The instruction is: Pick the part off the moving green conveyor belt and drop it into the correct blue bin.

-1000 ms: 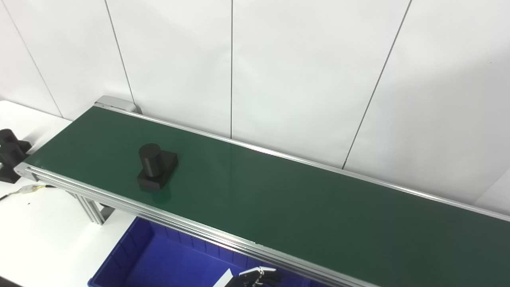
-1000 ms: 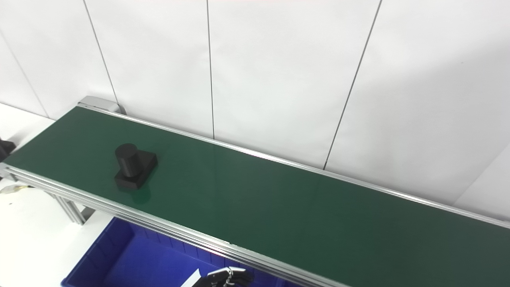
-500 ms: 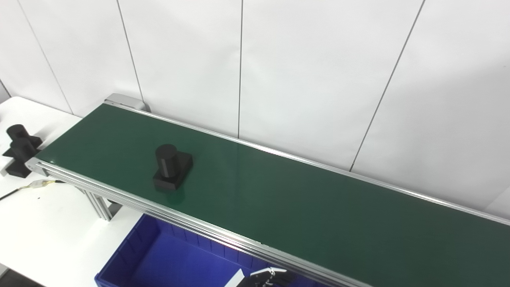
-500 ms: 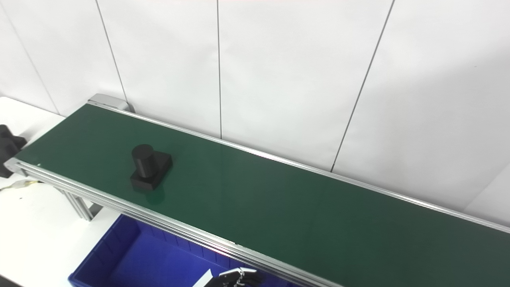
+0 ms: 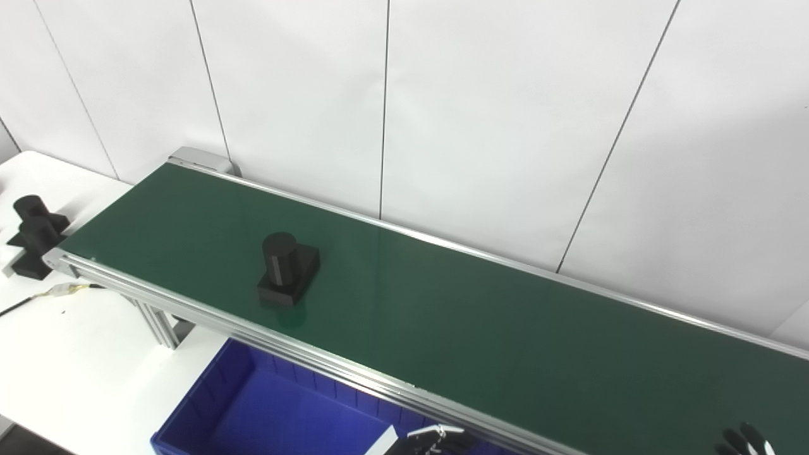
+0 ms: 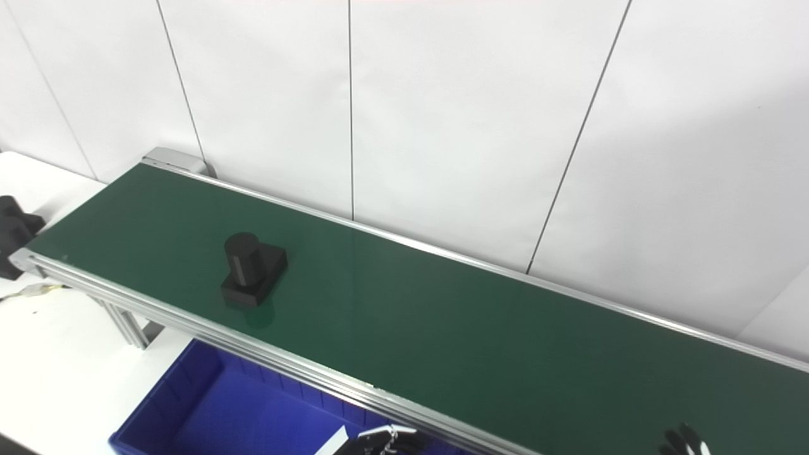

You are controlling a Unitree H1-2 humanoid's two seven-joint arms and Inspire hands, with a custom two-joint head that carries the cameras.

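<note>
A black part (image 5: 287, 268), an upright cylinder on a square base, rides on the green conveyor belt (image 5: 480, 322) toward its left end; it also shows in the right eye view (image 6: 253, 268). Only the top of my left hand (image 5: 433, 440) shows at the bottom edge, below the belt's near rail and over the blue bin (image 5: 265, 417). Only the fingertips of my right hand (image 5: 746, 440) show at the bottom right edge over the belt. Both hands are far from the part.
Two more black parts (image 5: 31, 234) stand on the white table (image 5: 76, 354) left of the belt's end. A thin cable (image 5: 44, 296) lies on the table near the belt's leg (image 5: 158, 322). A white panelled wall runs behind the belt.
The part has ridden rightward along the belt. My right hand's fingertips have come into view at the bottom right. The camera has also shifted a little.
</note>
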